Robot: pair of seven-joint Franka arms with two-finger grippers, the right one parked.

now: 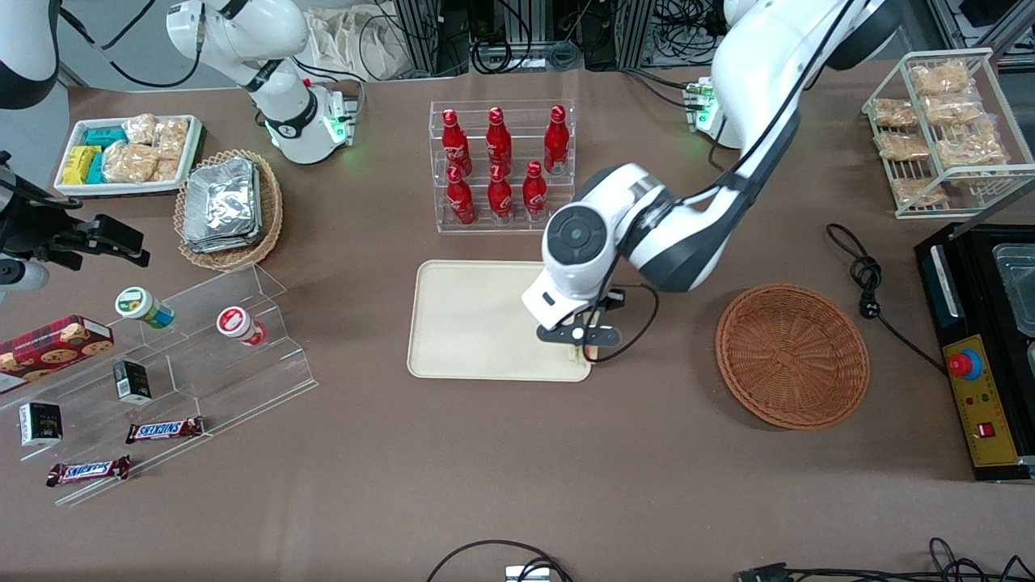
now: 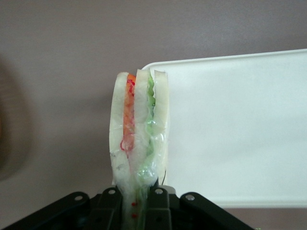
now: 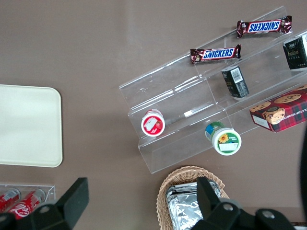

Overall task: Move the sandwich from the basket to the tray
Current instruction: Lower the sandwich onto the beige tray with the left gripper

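My left gripper (image 2: 138, 203) is shut on the sandwich (image 2: 139, 132), a clear-wrapped wedge of pale bread with orange and green layers, held upright between the fingers. In the front view the gripper (image 1: 584, 343) hangs over the corner of the cream tray (image 1: 473, 319) that is nearest the camera and toward the reddish-brown wicker basket (image 1: 791, 354); only a sliver of the sandwich (image 1: 576, 353) shows under the hand. In the wrist view the sandwich stands over the tray's (image 2: 240, 129) corner edge. The basket holds nothing.
A clear rack of red bottles (image 1: 501, 166) stands just past the tray, farther from the camera. A tan basket of foil packets (image 1: 226, 206), a white snack tray (image 1: 129, 153) and an acrylic step display (image 1: 170, 364) lie toward the parked arm's end. A black appliance (image 1: 982, 347) and cable (image 1: 869, 283) sit beside the basket.
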